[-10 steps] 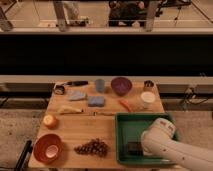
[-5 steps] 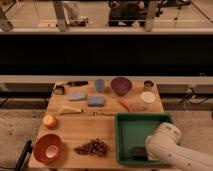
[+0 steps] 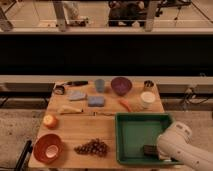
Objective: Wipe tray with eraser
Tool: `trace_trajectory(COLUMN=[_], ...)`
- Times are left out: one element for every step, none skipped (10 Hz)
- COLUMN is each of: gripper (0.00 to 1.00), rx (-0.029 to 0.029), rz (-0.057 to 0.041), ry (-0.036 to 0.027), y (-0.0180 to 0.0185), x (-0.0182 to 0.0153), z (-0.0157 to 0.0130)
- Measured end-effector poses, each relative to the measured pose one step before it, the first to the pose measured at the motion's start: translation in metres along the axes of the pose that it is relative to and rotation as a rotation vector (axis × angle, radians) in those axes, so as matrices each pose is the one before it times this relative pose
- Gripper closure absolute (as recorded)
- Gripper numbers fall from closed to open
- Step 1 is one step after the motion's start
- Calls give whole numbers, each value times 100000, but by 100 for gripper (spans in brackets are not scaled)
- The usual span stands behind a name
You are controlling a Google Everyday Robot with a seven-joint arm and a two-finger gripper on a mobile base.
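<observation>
The green tray (image 3: 142,131) lies at the front right of the wooden board. The dark eraser (image 3: 148,149) rests on the tray floor near its front rim, right of centre. My gripper (image 3: 158,150) is at the eraser's right end, mostly hidden behind my white arm (image 3: 181,146), which reaches in from the lower right over the tray's front right corner.
On the board (image 3: 80,131) are an orange bowl (image 3: 48,147), grapes (image 3: 93,147), an orange fruit (image 3: 50,120), a blue sponge (image 3: 96,101), a grey-blue cloth (image 3: 77,94), a purple bowl (image 3: 121,85), a cup (image 3: 100,85), a carrot (image 3: 125,105) and a white cup (image 3: 147,99).
The arm has shifted right and lower over the tray's front right corner. The eraser has slid to the right along the tray floor with it.
</observation>
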State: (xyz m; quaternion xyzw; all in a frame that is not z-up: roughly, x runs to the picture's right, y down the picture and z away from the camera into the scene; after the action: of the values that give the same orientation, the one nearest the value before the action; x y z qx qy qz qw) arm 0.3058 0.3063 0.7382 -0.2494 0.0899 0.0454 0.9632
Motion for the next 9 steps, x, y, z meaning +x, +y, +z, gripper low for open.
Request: trace_trajectory(gripper=[100, 100, 100, 100, 100, 100, 100, 100, 100], rx=[-278, -48, 125, 401, 867, 726, 597, 886, 542], rz=[1965, 1325, 1044, 1079, 38, -188, 113, 268, -161], ry=[1518, 1220, 954, 929, -99, -169, -20, -24, 50], y=[-165, -396, -427, -696, -1137, -1136, -698, -1055, -971], x=[870, 616, 447, 269, -526, -675, -297, -360, -438], z=[324, 331, 232, 190, 133, 145, 40, 42, 148])
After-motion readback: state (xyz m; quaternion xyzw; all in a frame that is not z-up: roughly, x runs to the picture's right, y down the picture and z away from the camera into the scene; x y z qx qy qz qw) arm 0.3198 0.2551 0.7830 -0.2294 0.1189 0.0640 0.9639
